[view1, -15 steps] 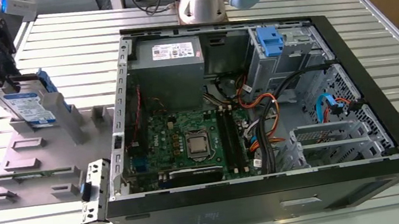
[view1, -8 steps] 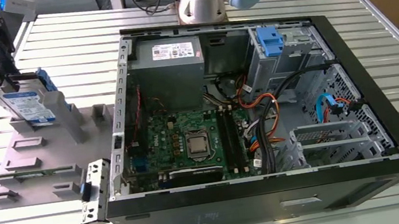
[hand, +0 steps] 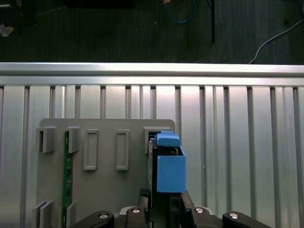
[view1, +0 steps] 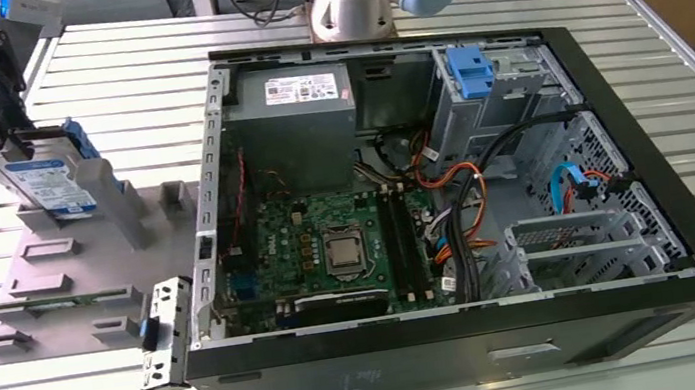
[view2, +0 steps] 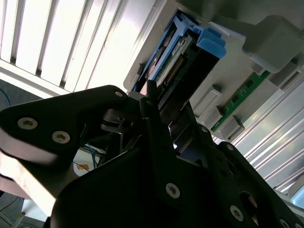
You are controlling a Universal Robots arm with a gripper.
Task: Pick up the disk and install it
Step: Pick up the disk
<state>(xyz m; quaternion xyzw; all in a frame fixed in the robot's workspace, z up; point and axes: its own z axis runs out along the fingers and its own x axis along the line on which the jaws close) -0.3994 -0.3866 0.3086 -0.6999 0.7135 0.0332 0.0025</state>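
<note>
The disk [view1: 51, 184] stands on edge in a slot of the grey fixture plate [view1: 56, 279], at the exterior view's left. It is silver, with a white-and-blue label and a blue bracket. My gripper [view1: 14, 136] comes down on its upper end, with a finger against each face, shut on it. In both wrist views the disk [hand: 170, 173] [view2: 176, 50] runs away from the gripper [hand: 164, 198] [view2: 159, 107], blue bracket outermost. The open computer case [view1: 673, 213] lies flat at the exterior view's right, and a blue caddy [view1: 469, 73] tops its metal bay.
The grey power-supply box [view1: 293, 111] fills the case's far corner, and loose cables [view1: 480, 172] cross the motherboard [view1: 327, 243]. A green memory stick [hand: 66, 175] stands in the fixture plate. A metal bracket [view1: 161, 332] lies beside the case on the slatted table [view1: 648, 24].
</note>
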